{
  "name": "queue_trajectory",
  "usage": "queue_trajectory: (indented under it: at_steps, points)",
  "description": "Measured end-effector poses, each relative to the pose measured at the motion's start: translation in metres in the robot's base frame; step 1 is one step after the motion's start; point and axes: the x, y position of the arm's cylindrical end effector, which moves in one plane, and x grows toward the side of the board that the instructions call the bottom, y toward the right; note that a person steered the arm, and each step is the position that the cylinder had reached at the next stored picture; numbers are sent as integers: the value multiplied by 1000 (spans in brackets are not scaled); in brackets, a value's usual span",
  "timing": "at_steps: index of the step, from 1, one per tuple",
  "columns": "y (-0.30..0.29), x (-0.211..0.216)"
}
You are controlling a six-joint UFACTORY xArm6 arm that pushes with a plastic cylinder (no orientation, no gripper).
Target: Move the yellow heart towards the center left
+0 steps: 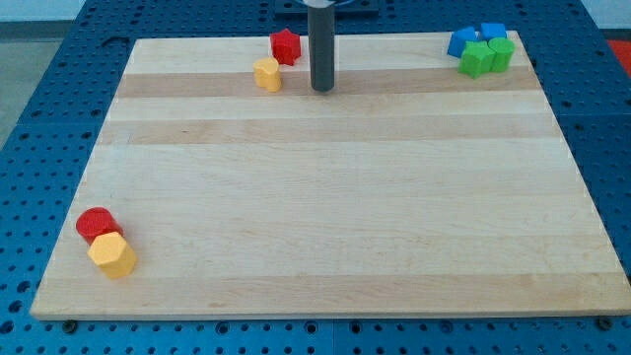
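- Our wooden bench [325, 227] fills most of the view, lying on a blue pegboard surface [39, 59].
- Our arm ends in a straight dark rod; the tool has nothing that grips, so it holds nothing. My tip [322, 89] rests on the bench near the view's top, about midway across.
- The yellow heart [267, 74] sits just to the view's left of my tip, close but apart from it.
- A red block [285, 45] stands just above and right of the yellow heart.
- In the view's bottom left corner, a red cylinder [96, 224] touches a yellow hexagonal block [112, 255].
- In the view's top right corner, two blue blocks [463, 41] [493, 33] and two green blocks [476, 59] [501, 52] cluster together.
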Motion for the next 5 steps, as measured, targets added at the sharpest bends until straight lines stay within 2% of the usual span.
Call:
queue_trajectory:
  at_steps: [1,3,5]
  points:
    - [-3,-20]
    - [-95,-20]
    - [-111,-20]
